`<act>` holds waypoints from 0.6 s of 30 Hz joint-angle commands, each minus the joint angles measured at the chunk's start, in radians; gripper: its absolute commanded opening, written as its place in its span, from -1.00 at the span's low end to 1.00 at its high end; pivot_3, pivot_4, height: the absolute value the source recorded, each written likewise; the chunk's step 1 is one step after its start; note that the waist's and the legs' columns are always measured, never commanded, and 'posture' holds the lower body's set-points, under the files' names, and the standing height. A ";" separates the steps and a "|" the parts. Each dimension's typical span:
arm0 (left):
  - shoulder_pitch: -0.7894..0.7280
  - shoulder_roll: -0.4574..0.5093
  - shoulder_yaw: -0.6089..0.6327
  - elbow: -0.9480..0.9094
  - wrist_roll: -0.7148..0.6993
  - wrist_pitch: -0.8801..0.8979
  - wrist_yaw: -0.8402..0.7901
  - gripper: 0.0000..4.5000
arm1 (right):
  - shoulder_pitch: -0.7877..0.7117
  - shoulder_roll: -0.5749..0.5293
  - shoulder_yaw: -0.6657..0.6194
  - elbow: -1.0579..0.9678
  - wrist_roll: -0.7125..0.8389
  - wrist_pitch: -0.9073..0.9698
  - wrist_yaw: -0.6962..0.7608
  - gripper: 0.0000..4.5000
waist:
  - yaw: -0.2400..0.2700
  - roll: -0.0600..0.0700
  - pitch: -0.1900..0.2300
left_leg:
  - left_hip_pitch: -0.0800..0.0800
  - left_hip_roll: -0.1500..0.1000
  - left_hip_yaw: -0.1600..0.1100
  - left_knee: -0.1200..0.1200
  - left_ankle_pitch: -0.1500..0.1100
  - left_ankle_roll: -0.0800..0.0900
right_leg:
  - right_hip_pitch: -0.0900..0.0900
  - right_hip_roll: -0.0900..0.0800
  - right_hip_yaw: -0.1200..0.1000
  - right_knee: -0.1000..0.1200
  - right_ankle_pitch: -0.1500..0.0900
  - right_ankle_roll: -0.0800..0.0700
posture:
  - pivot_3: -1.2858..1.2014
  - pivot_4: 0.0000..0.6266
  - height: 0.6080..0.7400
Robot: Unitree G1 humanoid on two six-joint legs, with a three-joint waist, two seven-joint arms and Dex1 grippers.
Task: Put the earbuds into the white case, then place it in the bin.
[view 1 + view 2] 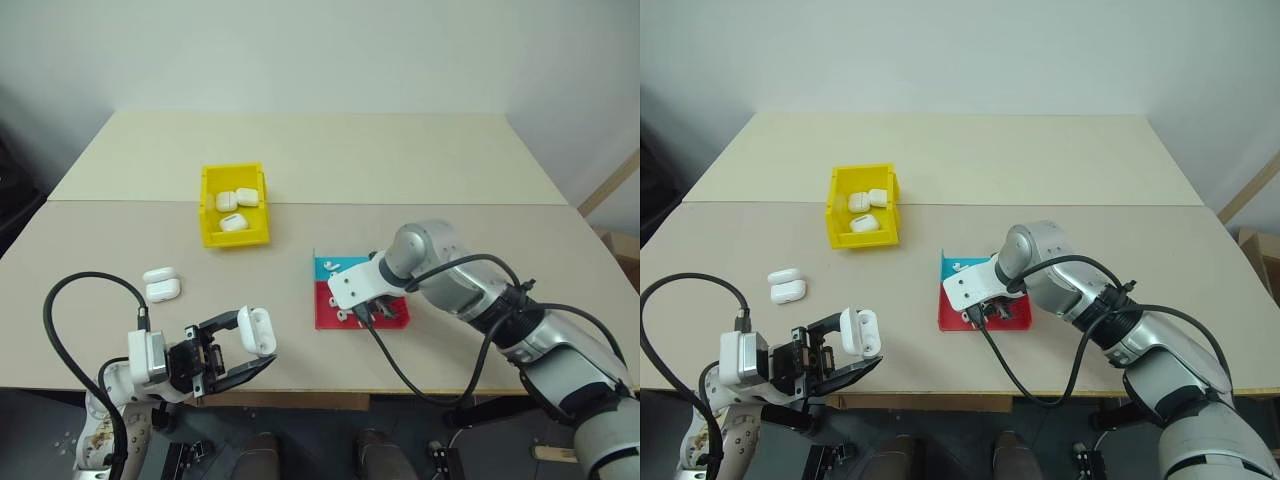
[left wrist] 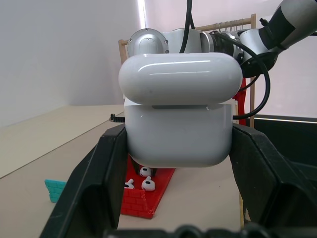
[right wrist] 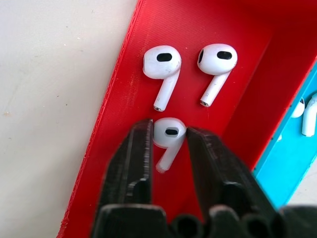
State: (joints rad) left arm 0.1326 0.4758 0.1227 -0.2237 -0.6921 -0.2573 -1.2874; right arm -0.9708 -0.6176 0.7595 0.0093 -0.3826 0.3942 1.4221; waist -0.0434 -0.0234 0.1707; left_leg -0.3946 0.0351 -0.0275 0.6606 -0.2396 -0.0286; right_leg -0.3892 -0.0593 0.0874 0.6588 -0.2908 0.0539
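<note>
Over the red half of the tray: right gripper [image 3: 168, 141] clenched on one earbud [image 3: 169, 135]. Away from the tray: left gripper [image 1: 243, 352] clamped on the white case [image 1: 256, 330].

Black right fingers pinch the earbud's bulb from both sides; its short stem runs back toward the wrist, between the fingers. Glossy white plastic, dark oval grille on the bulb. Two more earbuds [image 3: 162, 69] lie just beyond, side by side, stems running the same way. Tray [image 1: 325, 315] is shallow, ribbed, red beside blue; blue part holds further earbuds. White case held off the table near its front edge, upright, lid wide open, smooth rounded rectangle. One spare case [image 1: 161, 284], lid open, lies nearby on the tan table [image 1: 420, 180]. Yellow bin [image 1: 210, 235], tall-walled, sits farther back with three cases inside.
</note>
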 commanded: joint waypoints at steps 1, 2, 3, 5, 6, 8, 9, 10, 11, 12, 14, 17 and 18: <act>0.001 0.010 0.013 -0.035 -0.001 -0.003 0.001 0.23 | 0.000 -0.007 -0.029 -0.013 -0.016 -0.017 0.004 -0.45 | 0.000 0.000 0.000 | 0.000 0.000 0.000 0.000 0.000 0.000 | 0.000 0.000 0.000 0.000 0.000 0.000 | 0.03 -0.52 1.00; 0.001 0.010 0.013 -0.035 -0.001 -0.003 0.000 0.23 | 0.001 -0.007 -0.029 -0.013 -0.017 -0.018 0.004 -0.45 | 0.000 0.000 0.000 | 0.000 0.000 0.000 0.000 0.000 0.000 | 0.000 0.000 0.000 0.000 0.000 0.000 | 0.03 -0.52 1.00; 0.002 0.011 0.013 -0.035 -0.001 -0.002 0.001 0.23 | 0.001 -0.007 -0.029 -0.013 -0.017 -0.019 0.004 -0.45 | 0.000 0.000 0.000 | 0.000 0.000 0.000 0.000 0.000 0.000 | 0.000 0.000 0.000 0.000 0.000 0.000 | 0.03 -0.52 1.00; 0.002 0.012 0.013 -0.035 0.000 -0.002 0.001 0.23 | 0.001 -0.007 -0.030 -0.012 -0.016 -0.020 0.004 -0.45 | 0.000 0.000 0.000 | 0.000 0.000 0.000 0.000 0.000 0.000 | 0.000 0.000 0.000 0.000 0.000 0.000 | 0.03 -0.52 1.00; 0.001 0.012 0.013 -0.035 0.000 -0.002 0.001 0.23 | 0.001 -0.006 -0.030 -0.012 -0.017 -0.020 0.003 -0.45 | 0.000 0.000 0.000 | 0.000 0.000 0.000 0.000 0.000 0.000 | 0.000 0.000 0.000 0.000 0.000 0.000 | 0.03 -0.52 1.00; 0.001 0.012 0.013 -0.034 0.001 -0.002 0.002 0.23 | 0.001 -0.006 -0.031 -0.012 -0.016 -0.020 0.003 -0.45 | 0.000 0.000 0.000 | 0.000 0.000 0.000 0.000 0.000 0.000 | 0.000 0.000 0.000 0.000 0.000 0.000 | 0.03 -0.52 1.00; 0.001 0.012 0.013 -0.034 0.001 -0.002 0.003 0.23 | 0.000 -0.006 -0.031 -0.011 -0.016 -0.021 0.003 -0.45 | 0.000 0.000 0.000 | 0.000 0.000 0.000 0.000 0.000 0.000 | 0.000 0.000 0.000 0.000 0.000 0.000 | 0.03 -0.52 1.00; 0.000 0.012 0.014 -0.034 0.001 -0.002 0.003 0.23 | 0.000 -0.006 -0.032 -0.011 -0.017 -0.021 0.002 -0.45 | 0.000 0.000 0.000 | 0.000 0.000 0.000 0.000 0.000 0.000 | 0.000 0.000 0.000 0.000 0.000 0.000 | 0.03 -0.52 1.00; 0.000 0.012 0.014 -0.033 0.001 -0.002 0.003 0.23 | 0.001 -0.005 -0.034 -0.012 -0.017 -0.020 0.001 -0.45 | 0.000 0.000 0.000 | 0.000 0.000 0.000 0.000 0.000 0.000 | 0.000 0.000 0.000 0.000 0.000 0.000 | 0.03 -0.52 1.00; 0.000 0.012 0.014 -0.033 0.001 -0.002 0.004 0.23 | 0.001 -0.005 -0.035 -0.013 -0.016 -0.019 0.001 -0.45 | 0.000 0.000 0.000 | 0.000 0.000 0.000 0.000 0.000 0.000 | 0.000 0.000 0.000 0.000 0.000 0.000 | 0.03 -0.52 1.00; -0.001 0.012 0.015 -0.032 -0.001 -0.002 0.004 0.23 | 0.002 -0.005 -0.040 -0.020 -0.014 -0.014 0.001 -0.45 | 0.000 0.000 0.000 | 0.000 0.000 0.000 0.000 0.000 0.000 | 0.000 0.000 0.000 0.000 0.000 0.000 | 0.03 -0.52 1.00; -0.003 0.012 0.015 -0.031 -0.004 0.001 0.004 0.23 | 0.008 -0.008 -0.063 -0.053 0.003 0.010 0.007 -0.45 | 0.000 0.000 0.000 | 0.000 0.000 0.000 0.000 0.000 0.000 | 0.000 0.000 0.000 0.000 0.000 0.000 | 0.03 -0.52 1.00; -0.006 0.013 0.016 -0.029 -0.006 0.002 0.002 0.23 | 0.011 -0.010 -0.073 -0.067 0.006 0.021 0.008 -0.45 | 0.000 0.000 0.000 | 0.000 0.000 0.000 0.000 0.000 0.000 | 0.000 0.000 0.000 0.000 0.000 0.000 | 0.03 -0.52 1.00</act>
State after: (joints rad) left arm 0.1323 0.4793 0.1228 -0.2237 -0.6908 -0.2556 -1.2852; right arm -0.9552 -0.6180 0.7338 -0.0046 -0.3834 0.3968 1.4229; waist -0.0432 -0.0234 0.1707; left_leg -0.3947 0.0351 -0.0276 0.6606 -0.2396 -0.0286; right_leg -0.3892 -0.0593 0.0873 0.6588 -0.2908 0.0539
